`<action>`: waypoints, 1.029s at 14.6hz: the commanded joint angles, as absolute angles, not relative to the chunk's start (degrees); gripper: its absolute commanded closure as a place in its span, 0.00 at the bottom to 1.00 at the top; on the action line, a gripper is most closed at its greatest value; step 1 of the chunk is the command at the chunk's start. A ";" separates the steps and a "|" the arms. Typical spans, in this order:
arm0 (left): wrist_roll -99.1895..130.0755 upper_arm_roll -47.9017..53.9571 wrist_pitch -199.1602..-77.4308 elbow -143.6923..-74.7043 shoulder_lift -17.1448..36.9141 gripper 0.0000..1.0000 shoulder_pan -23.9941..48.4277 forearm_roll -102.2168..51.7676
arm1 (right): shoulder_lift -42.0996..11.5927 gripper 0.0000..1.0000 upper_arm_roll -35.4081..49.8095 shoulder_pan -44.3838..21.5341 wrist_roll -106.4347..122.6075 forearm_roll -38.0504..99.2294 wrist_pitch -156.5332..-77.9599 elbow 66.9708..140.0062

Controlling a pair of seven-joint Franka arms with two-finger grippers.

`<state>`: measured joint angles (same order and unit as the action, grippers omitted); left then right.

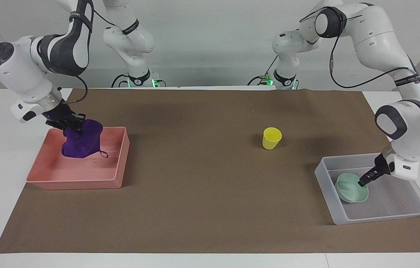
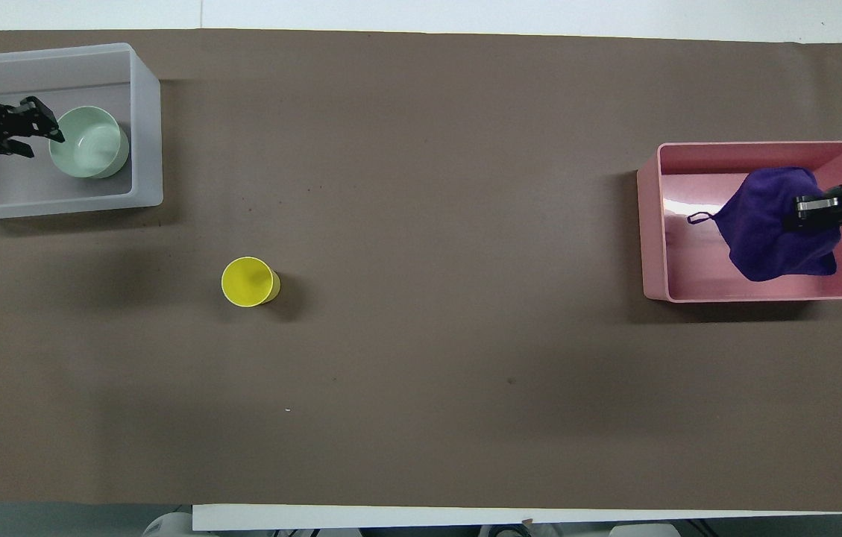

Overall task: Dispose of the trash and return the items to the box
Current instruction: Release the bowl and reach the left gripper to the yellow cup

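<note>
My right gripper is shut on the dark-purple rag and holds it over the pink tray; the rag hangs down inside the tray, loop dangling. From overhead, the gripper and rag sit over the tray. My left gripper is low inside the translucent box, opening at the rim of the mint-green bowl, which is tilted on the box floor. The gripper, bowl and box also show overhead. The yellow cup stands upright on the mat.
The brown mat covers the table, with the pink tray at the right arm's end and the box at the left arm's end. The cup stands nearer to the robots than the box. The box's white square does not show.
</note>
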<state>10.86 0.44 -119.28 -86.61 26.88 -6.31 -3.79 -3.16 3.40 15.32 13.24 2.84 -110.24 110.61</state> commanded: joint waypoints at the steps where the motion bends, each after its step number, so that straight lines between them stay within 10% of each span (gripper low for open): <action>1: 11.60 0.09 -113.74 -87.70 18.14 0.00 -2.14 -2.56 | -5.79 1.00 4.31 15.73 13.98 2.46 -116.78 114.16; 6: 20.45 0.26 -104.14 -107.34 3.37 0.00 13.05 -1.76 | -7.73 0.81 4.31 15.12 13.80 2.37 -123.14 118.65; 9: 28.89 0.62 -115.88 -124.75 -4.63 0.00 21.42 -1.67 | -7.47 0.22 4.39 14.85 13.71 2.37 -121.90 117.86; 11: 29.97 0.70 -122.93 -132.16 -6.76 0.00 24.51 -1.67 | -6.07 0.01 4.83 14.77 13.80 2.37 -119.81 116.81; 15: 30.15 0.79 -123.93 -132.89 -6.68 0.00 24.96 -1.67 | -2.91 0.00 4.92 11.43 13.10 2.64 -110.94 111.63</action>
